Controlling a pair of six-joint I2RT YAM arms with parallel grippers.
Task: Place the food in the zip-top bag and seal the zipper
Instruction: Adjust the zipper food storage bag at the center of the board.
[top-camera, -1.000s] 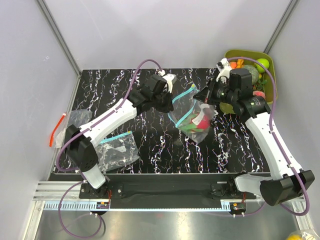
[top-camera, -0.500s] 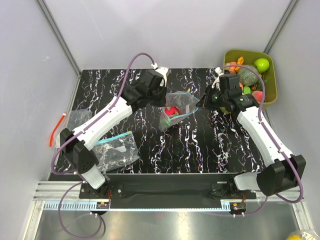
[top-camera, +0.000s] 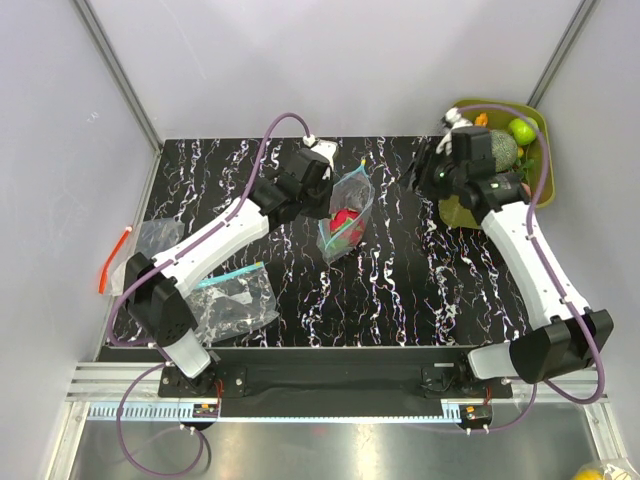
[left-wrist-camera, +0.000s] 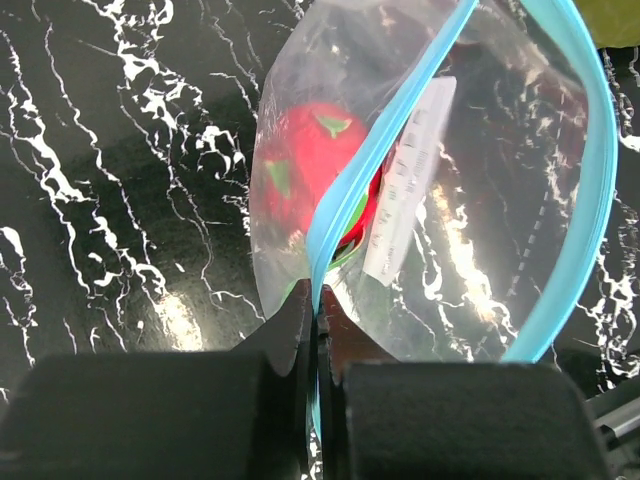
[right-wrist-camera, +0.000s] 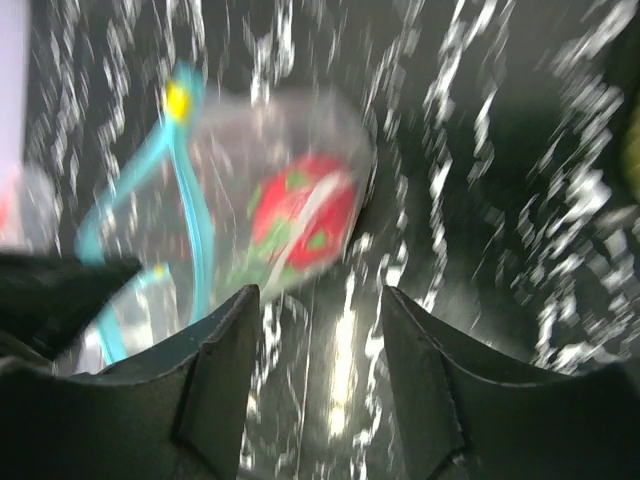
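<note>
Top external view, left to right: left gripper (top-camera: 330, 200) stays clenched on the thin blue-green zipper strip (top-camera: 357, 172) of the crinkly clear zip-top bag (top-camera: 352, 200). It now holds the bag alone over the black marbled table (top-camera: 400, 290), with a red toy fruit (top-camera: 345, 222) inside. Right gripper (top-camera: 425, 178) — at the bag's mouth a moment ago — has released, jaws apart, and drawn back beside the olive-green tub (top-camera: 500, 101). Judgement: loading looks done — the mouth still gapes, so sealing remains.
</note>
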